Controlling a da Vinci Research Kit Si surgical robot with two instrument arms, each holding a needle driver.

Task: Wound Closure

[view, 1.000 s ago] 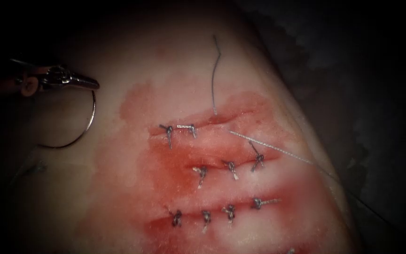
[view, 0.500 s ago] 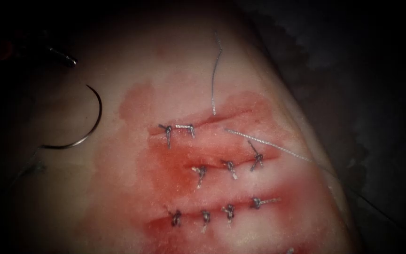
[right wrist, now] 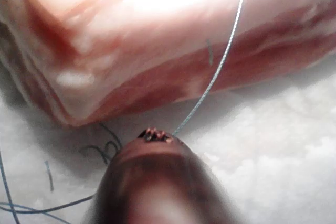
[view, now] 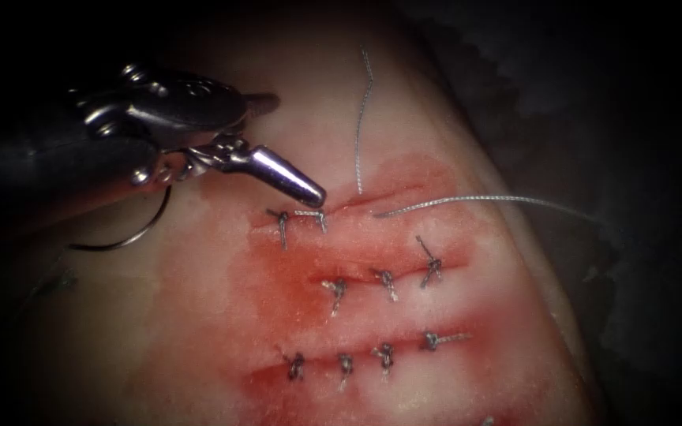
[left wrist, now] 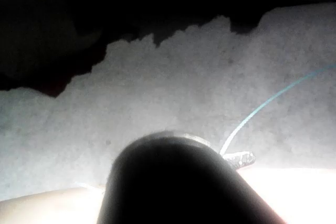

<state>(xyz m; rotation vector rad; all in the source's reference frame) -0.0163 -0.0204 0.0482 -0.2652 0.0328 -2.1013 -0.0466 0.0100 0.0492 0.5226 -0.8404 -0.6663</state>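
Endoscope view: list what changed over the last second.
The left gripper let go of the needle, drew off, then came back to the top cut's stitches, shut and empty. The thread swung upward on the right. The needle stayed lying on the tissue, left of the cuts.

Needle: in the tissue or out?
Out. The needle lies loose on the tissue, left of the cut; neither tool holds it.
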